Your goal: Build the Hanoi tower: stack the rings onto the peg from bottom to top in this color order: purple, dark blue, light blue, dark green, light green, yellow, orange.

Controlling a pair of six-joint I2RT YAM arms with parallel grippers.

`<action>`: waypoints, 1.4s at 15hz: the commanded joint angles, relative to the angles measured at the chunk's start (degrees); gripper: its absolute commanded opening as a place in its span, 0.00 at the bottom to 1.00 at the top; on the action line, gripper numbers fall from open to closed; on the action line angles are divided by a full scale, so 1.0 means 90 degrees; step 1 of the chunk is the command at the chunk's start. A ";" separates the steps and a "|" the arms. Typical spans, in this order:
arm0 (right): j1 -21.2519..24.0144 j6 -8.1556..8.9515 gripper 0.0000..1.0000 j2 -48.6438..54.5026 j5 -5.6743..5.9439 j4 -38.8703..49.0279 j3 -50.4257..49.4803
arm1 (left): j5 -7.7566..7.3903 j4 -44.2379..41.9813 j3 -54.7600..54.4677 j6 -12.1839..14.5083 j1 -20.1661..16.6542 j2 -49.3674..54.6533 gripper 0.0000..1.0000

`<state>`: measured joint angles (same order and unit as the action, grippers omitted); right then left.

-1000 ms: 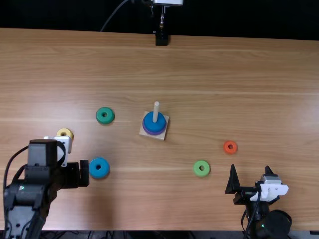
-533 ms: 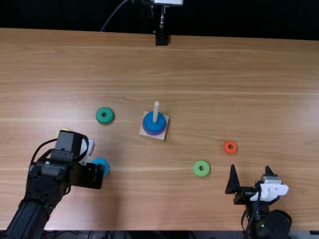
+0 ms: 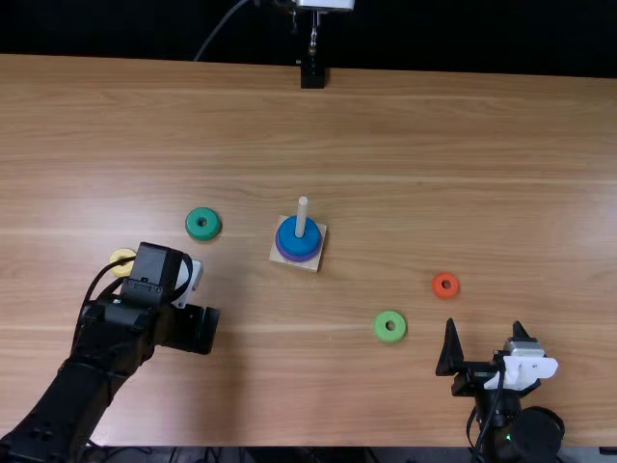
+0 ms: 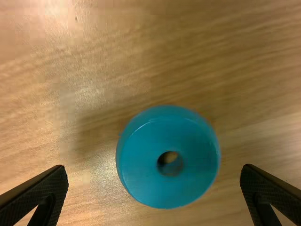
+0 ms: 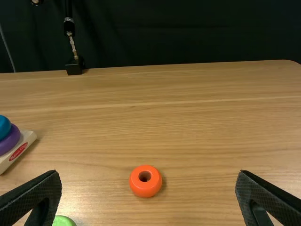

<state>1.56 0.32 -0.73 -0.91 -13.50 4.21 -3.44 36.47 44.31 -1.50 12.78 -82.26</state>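
Left claw (image 3: 199, 330) has shifted inward since the earlier frame, now over the light blue ring (image 4: 141, 165) on the surface (image 3: 463, 145) — spread wide, grasping nothing. Purple (image 3: 299, 259) and dark blue (image 3: 311, 234) are on the peg (image 3: 302, 217), so light blue seems next: lower, pinch, carry across. Open room lies toward the peg, near edge well apart. Right claw (image 3: 485, 333) is released too.

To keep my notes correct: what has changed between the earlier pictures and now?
The left pincer moved right and slightly away from the near edge. It is now open above the light blue ring, holding nothing. The right pincer, stack and orange ring stayed put.
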 commanded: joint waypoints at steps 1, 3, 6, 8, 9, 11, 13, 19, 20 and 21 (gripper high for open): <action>0.0070 0.0012 1.00 0.0081 -0.0016 -0.0476 -0.0341 | -0.0075 -0.0009 0.0262 0.0084 0.0114 -0.0089 1.00; 0.0080 0.0012 1.00 0.0081 -0.0016 -0.0476 -0.0341 | -0.0063 -0.0021 0.0271 0.0084 0.0133 -0.0245 1.00; 0.0070 0.0012 1.00 0.0081 -0.0016 -0.0476 -0.0341 | -0.0063 -0.0009 0.0262 0.0084 0.0182 -0.0391 1.00; 0.0080 0.0012 1.00 0.0081 -0.0016 -0.0476 -0.0341 | -0.0063 -0.0021 0.0252 0.0084 0.0221 -0.0499 1.00; 0.0070 0.0012 1.00 0.0081 -0.0016 -0.0476 -0.0341 | -0.0063 -0.0021 0.0252 0.0084 0.0221 -0.0518 1.00; 0.0080 0.0012 1.00 0.0081 -0.0016 -0.0476 -0.0341 | -0.0063 -0.0009 0.0242 0.0084 0.0221 -0.0567 1.00; 0.0070 0.0012 1.00 0.0081 -0.0016 -0.0476 -0.0341 | -0.0051 -0.0044 0.0223 0.0084 0.0221 -0.0587 0.87; 0.0080 0.0012 1.00 0.0081 -0.0016 -0.0476 -0.0341 | 0.0007 -0.0665 0.0203 0.0049 0.0211 -0.0587 0.05; 0.0070 0.0012 1.00 0.0081 -0.0016 -0.0476 -0.0341 | 0.0007 -0.0665 0.0213 0.0073 0.0211 -0.0587 0.12; 0.0070 0.0012 1.00 0.0081 -0.0016 -0.0476 -0.0341 | 0.0007 -0.0654 0.0213 0.0084 0.0211 -0.0587 0.26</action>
<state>1.56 0.32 -0.73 -0.89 -13.50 4.21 -3.42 30.24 44.69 -1.52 14.28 -86.63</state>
